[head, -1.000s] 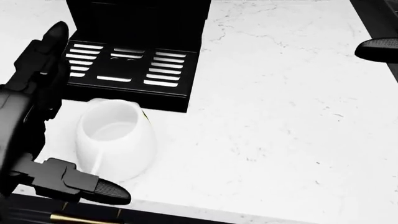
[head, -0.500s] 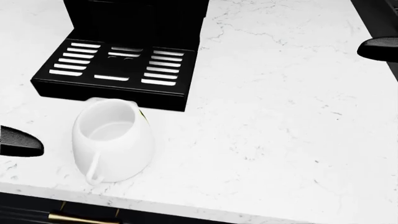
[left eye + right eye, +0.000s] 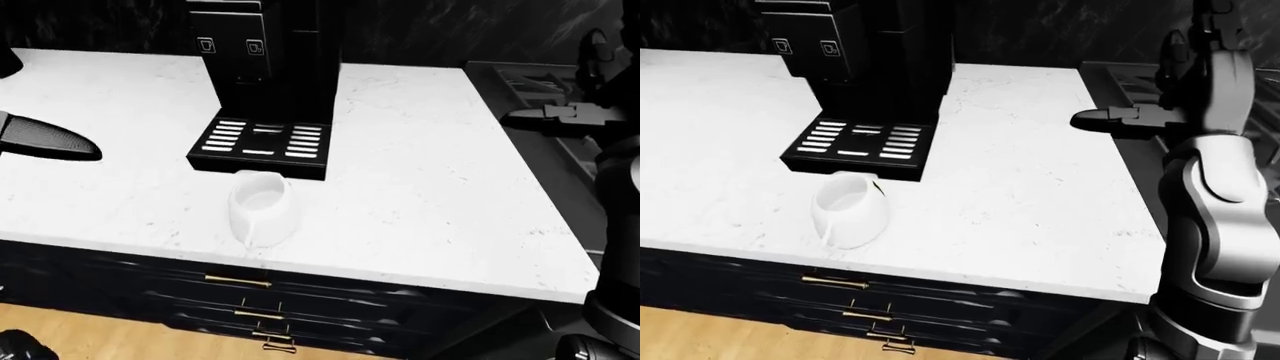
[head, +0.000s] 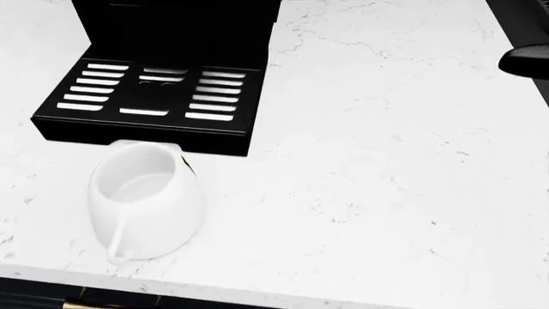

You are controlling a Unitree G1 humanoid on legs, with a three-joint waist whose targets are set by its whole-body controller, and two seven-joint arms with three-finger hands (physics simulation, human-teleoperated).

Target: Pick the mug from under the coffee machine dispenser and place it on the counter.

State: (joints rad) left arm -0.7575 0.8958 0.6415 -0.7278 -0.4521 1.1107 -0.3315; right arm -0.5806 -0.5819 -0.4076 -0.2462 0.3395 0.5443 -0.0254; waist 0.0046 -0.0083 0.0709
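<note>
Already the white mug (image 3: 261,208) stood on the marble counter (image 3: 430,187) in the left-eye view, just below the drip tray (image 3: 262,140) of the black coffee machine (image 3: 268,56) and touching or nearly touching the tray's lower edge, upright, its handle turned toward the counter's near edge. By my judgement the placing step was done or all but done; what the next move called for was only to keep both arms clear of the mug so it was not knocked. Left of the machine, a dark rounded fingertip of the left hand (image 3: 45,139) showed, well apart from the mug; the rest of that hand was cut off by the frame, so I could not tell whether it was spread or closed.

From the head view, the mug (image 4: 142,200) sat just below the tray (image 4: 146,96), a small dark mark showing at its upper right rim, too small to make out. The machine's dispenser was out of frame at the top. One dark fingertip intruded at the right edge, well away from the machine.

Seen by the right eye, the right hand (image 3: 1118,118) hung right of the machine over the counter's right edge, its fingers extended and holding nothing. Below the counter ran dark drawers with brass handles (image 3: 830,283); the space beyond the right arm was too dark to read.
</note>
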